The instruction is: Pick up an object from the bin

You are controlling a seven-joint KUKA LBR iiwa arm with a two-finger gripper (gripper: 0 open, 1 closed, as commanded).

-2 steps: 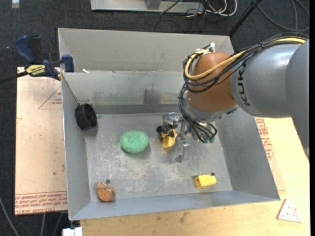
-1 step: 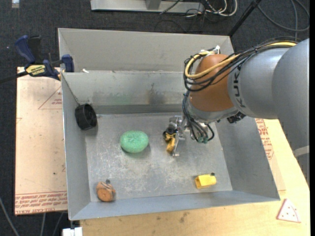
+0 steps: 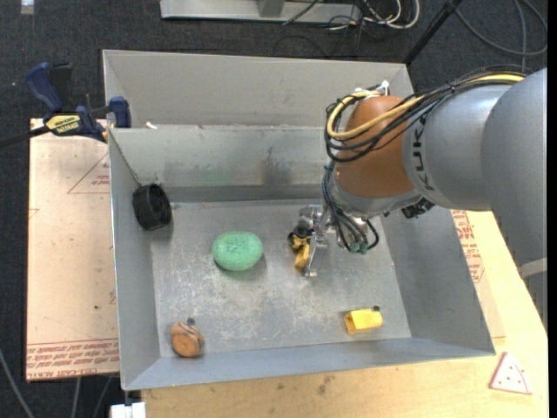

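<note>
The arm is reaching in from the right, and its claw (image 3: 308, 249) is hanging low over the middle of the grey metal bin (image 3: 261, 159), pointing down at the floor. A small yellow-and-black piece (image 3: 301, 252) is showing right at the claw's tip, on its left side and touching it or very nearly so. I cannot tell whether the claw is standing wide or narrow, nor whether it is clamping that piece or only sitting beside it. The wrist, under its orange cover (image 3: 370, 146), is blocking the view from above.

The loose things are lying scattered and well apart from one another, which is leaving the claw room to descend without knocking a neighbour:

- A pale green rounded lump (image 3: 238, 251) is resting to the left of the claw, near but clear of it.
- A yellow block with a dark end (image 3: 363, 321) is lying nearer the front wall, to the right and below the claw.
- A black ring-shaped part (image 3: 151, 206) is leaning in the far left corner.
- A brown round disc (image 3: 186, 340) is sitting in the near left corner.

Judging by position alone, the small yellow-and-black piece is looking like the pick in hand. The claw is sitting too low and too close to it to be aiming at the green lump or the yellow block.
</note>
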